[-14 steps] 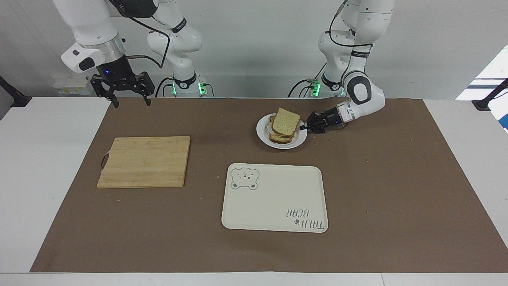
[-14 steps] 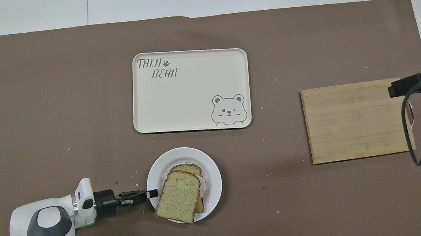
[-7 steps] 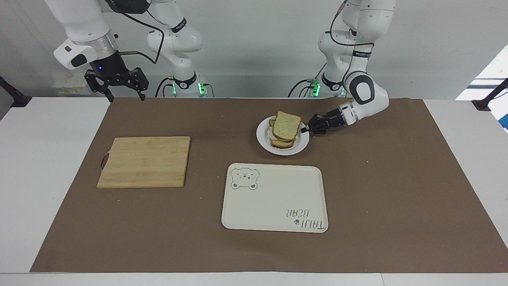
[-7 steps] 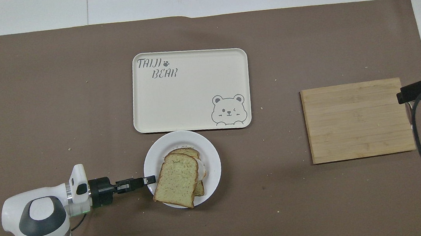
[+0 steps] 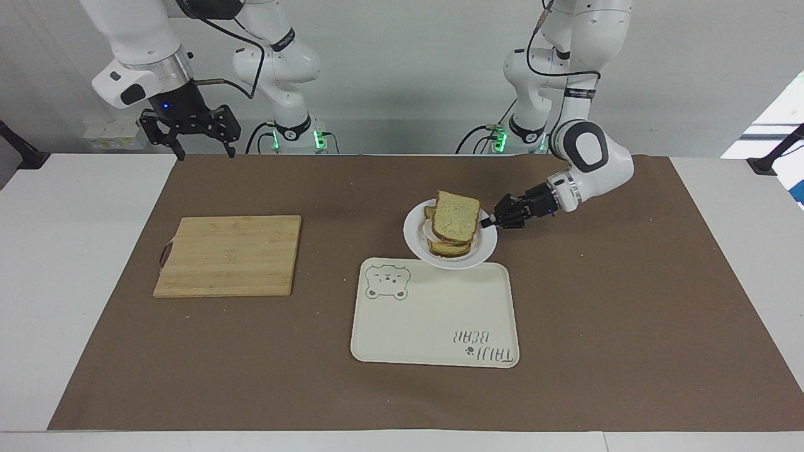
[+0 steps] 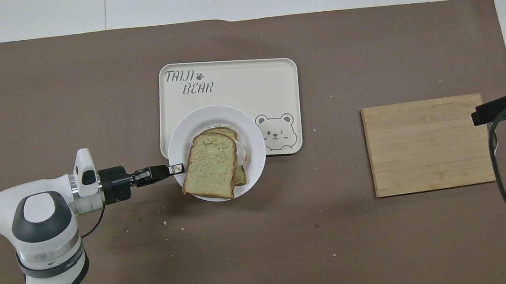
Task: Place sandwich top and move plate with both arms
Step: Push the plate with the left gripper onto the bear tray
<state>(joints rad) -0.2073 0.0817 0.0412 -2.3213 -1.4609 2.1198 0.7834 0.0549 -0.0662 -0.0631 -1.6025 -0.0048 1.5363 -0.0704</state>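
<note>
Sandwich top [image 5: 456, 215] flat, tilted on plate [image 5: 417, 242]

The small round white plate [image 5: 450, 257] with its stacked sandwich, speckled bread slice [image 5: 456, 216] on top, has travelled away from the robots and now overlaps the near edge of the cream rectangular bear-print tray [image 5: 433, 326], carried by the left pincer [image 5: 488, 221] clamped on its rim. The right pincer [image 5: 200, 149] has stayed almost still, hanging open beside the cutting board.
</note>
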